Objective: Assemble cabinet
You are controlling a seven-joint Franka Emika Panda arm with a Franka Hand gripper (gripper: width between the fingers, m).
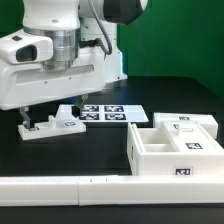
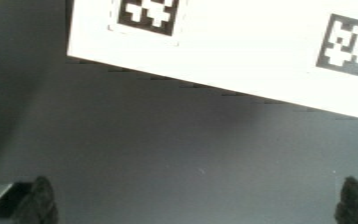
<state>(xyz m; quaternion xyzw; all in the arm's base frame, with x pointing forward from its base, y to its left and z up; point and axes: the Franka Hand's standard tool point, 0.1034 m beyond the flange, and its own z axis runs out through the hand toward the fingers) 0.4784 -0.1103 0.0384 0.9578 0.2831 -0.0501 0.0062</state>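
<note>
The cabinet box, large and white with inner compartments and black-and-white tags, stands on the black table at the exterior view's right. A small flat white cabinet panel with tags lies at the left. My gripper hangs low just over and behind that panel. In the wrist view the gripper is open wide; its dark fingertips show at the frame's edges with only bare table between them. The panel shows at the top of the wrist view.
The marker board lies flat behind the panel. A long white rail runs along the table's front edge. A green wall stands behind.
</note>
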